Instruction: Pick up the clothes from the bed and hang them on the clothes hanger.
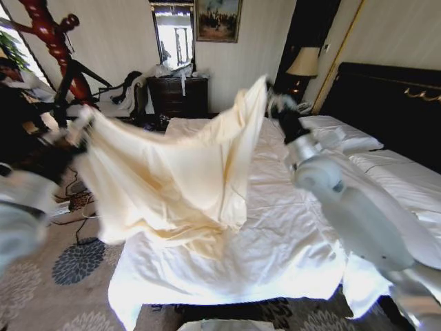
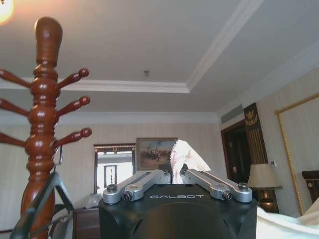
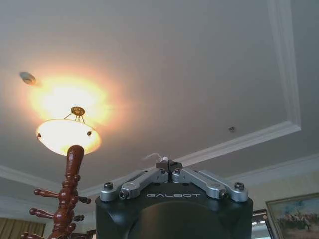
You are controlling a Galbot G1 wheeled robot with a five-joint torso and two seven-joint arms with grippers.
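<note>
Fingers (image 2: 149, 180) of your left gripper (image 2: 178, 175) are clamped on a tuft of the cream-yellow shirt (image 1: 172, 176); your right gripper (image 3: 168, 167) is likewise pinched shut on a sliver of pale cloth. From the head view, you have the shirt stretched between both raised arms, left gripper (image 1: 81, 129) at 1 corner, right gripper (image 1: 274, 102) at the other, its lower part sagging onto the white bed (image 1: 289, 241). A wooden coat stand (image 1: 52, 41) rises beside your left arm.
</note>
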